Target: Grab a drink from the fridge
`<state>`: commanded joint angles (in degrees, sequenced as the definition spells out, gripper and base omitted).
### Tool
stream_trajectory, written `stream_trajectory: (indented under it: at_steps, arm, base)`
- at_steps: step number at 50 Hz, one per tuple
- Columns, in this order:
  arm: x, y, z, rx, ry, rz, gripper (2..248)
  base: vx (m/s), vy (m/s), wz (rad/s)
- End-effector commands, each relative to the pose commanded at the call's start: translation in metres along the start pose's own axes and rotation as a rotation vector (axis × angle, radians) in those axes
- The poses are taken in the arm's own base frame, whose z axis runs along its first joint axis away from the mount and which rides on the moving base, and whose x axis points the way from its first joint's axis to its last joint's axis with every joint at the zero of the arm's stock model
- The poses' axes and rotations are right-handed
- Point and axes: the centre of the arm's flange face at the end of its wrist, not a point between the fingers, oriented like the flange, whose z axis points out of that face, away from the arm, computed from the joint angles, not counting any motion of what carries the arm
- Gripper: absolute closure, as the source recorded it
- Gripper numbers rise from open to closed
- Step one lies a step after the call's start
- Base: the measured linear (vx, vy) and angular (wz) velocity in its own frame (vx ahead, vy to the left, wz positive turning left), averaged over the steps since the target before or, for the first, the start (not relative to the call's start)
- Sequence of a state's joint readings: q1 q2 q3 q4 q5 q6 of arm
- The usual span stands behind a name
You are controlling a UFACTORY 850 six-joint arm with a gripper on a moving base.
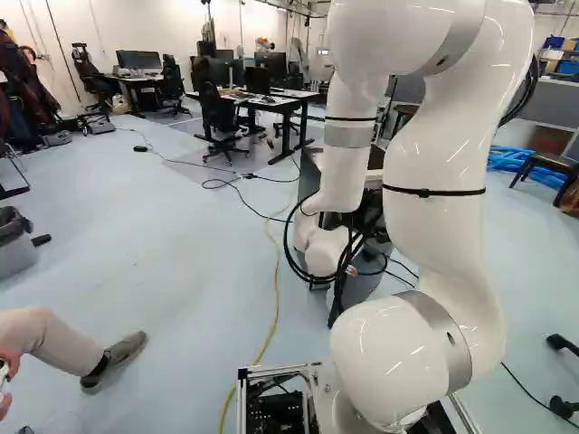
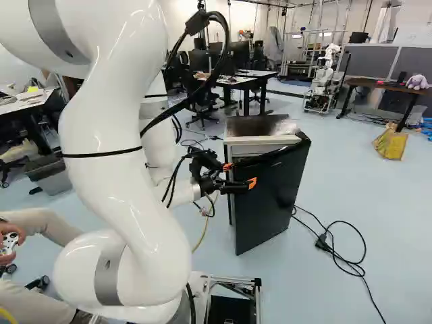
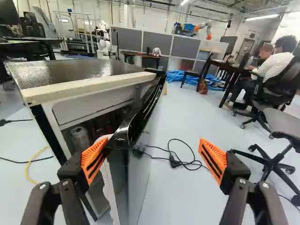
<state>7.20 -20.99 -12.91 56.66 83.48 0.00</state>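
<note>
Opening the glossy black fridge door (image 2: 273, 196) seems underway: black, orange-padded gripper (image 3: 153, 152) spread wide astride its edge; next, swing it wider.

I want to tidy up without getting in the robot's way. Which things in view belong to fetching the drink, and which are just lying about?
For the job:
- fridge
- its open door
- what looks like a can inside
- open hand

Just about:
- blue hose
- yellow bag
- plush toy
</note>
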Motion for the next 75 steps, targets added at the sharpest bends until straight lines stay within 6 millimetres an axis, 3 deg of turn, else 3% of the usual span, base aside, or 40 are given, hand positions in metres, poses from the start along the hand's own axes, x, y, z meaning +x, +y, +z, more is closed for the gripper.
stream_trajectory:
  at_steps: [39,75]
  arm:
    - [-0.006,0.064,-0.017,-0.164,-0.035,-0.015,3]
    - [-0.005,0.105,0.009,-0.427,-0.057,0.038,3]
  base:
    - [0.000,0.000,0.000]
    - [0.000,0.000,0.000]
